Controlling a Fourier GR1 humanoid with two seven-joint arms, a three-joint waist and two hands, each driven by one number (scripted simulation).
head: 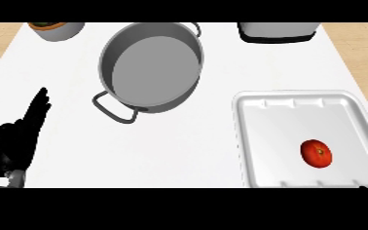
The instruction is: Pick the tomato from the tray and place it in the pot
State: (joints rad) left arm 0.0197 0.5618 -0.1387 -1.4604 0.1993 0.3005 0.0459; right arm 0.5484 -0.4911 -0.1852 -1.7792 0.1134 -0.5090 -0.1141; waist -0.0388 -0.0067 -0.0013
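**On a white worktop: tomato in tray, pot standing apart**

Across the frame, a white worktop (215, 141) seen from steeply above. At lower right, a white tray (248, 141) with raised rim, its right and lower edges cut by the frame. Inside the tray, toward its lower right part, a red tomato (316, 153), lying alone and touching no wall.

At upper centre, well apart from the tray, a grey metal pot (151, 66), tilted in view, with nothing inside. One loop handle at its lower left, a second just visible at its upper right rim.

At upper left corner, a small grey bowl (57, 30) with something dark green inside, partly cut off. At upper right, a pale appliance with dark base (279, 32), also cut by the top of the view.

At left edge, lower half of the frame, the left robot hand (25, 131): black, fingers straight and pointing up, released, grasping nothing, resting far from tomato and pot. No right robot hand anywhere in view.
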